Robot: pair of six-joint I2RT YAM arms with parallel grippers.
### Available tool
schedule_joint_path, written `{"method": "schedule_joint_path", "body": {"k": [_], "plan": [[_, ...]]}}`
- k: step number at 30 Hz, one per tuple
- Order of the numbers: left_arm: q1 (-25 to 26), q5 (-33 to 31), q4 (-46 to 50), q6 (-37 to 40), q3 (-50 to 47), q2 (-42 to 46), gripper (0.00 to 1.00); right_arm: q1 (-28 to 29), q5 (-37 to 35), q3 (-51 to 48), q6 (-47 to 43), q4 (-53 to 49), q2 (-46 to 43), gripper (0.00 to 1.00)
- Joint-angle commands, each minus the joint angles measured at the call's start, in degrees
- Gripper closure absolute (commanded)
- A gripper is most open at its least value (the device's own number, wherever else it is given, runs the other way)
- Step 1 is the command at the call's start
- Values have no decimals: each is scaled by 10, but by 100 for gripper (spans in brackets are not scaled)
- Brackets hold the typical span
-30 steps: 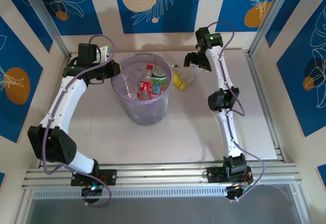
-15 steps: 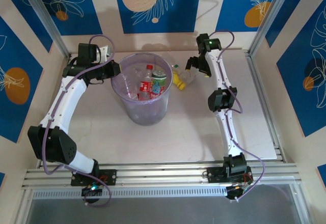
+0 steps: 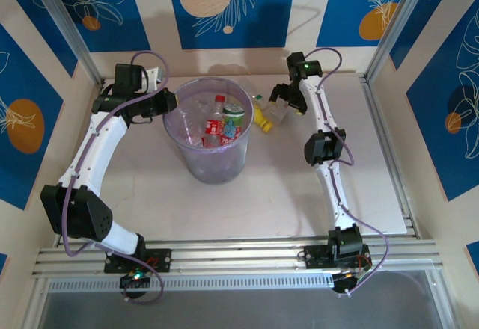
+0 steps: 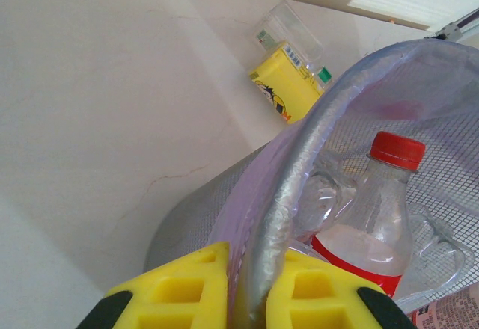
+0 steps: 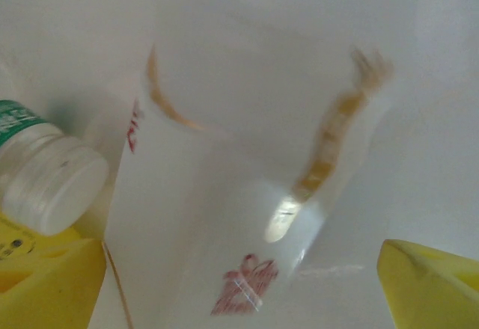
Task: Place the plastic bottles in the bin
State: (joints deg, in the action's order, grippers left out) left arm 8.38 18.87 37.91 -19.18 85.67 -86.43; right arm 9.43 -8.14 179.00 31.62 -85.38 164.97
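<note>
The bin [image 3: 217,166] is a pale-purple translucent bucket at the table's middle back. My left gripper [image 3: 171,103] is shut on its left rim; in the left wrist view the yellow pads [image 4: 191,288] pinch the rim [image 4: 299,172]. Inside stand a red-capped clear bottle [image 3: 215,120] [image 4: 378,202] and a green-labelled bottle [image 3: 233,116]. Right of the bin lie a yellow bottle [image 3: 261,117] [image 4: 288,90] and a clear bottle [image 3: 281,116] [image 5: 247,194] with red print. My right gripper [image 3: 287,99] [image 5: 241,288] hangs open over the clear bottle, one finger on each side.
A white cap with a green band [image 5: 56,183] lies close by the right gripper's left finger. The back wall stands just behind the bottles. Aluminium rails border the table [image 3: 284,194] at the right and near edges.
My right gripper has moved down over the clear bottle. The left arm and the bin have not moved.
</note>
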Motion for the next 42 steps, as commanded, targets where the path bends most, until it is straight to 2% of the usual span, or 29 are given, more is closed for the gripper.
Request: {"method": "schedule_joint_path", "body": {"k": [1,9,18,35,42], "plan": [[14,-5,32,-2,-11,-23,100,-4,0,17,7,-18,32,9],[14,-7,36,-1,-4,-28,100,-6,-8,17,-1,-21,26,22],[14,-6,36,0,1,-31,100,-3,-29,17,-18,-32,-26,35],[14,-2,30,-2,-2,-31,100,21,-60,18,-58,-72,-138,44],[14,3,24,-5,-4,-34,100,76,-37,17,-109,-71,-235,45]]}}
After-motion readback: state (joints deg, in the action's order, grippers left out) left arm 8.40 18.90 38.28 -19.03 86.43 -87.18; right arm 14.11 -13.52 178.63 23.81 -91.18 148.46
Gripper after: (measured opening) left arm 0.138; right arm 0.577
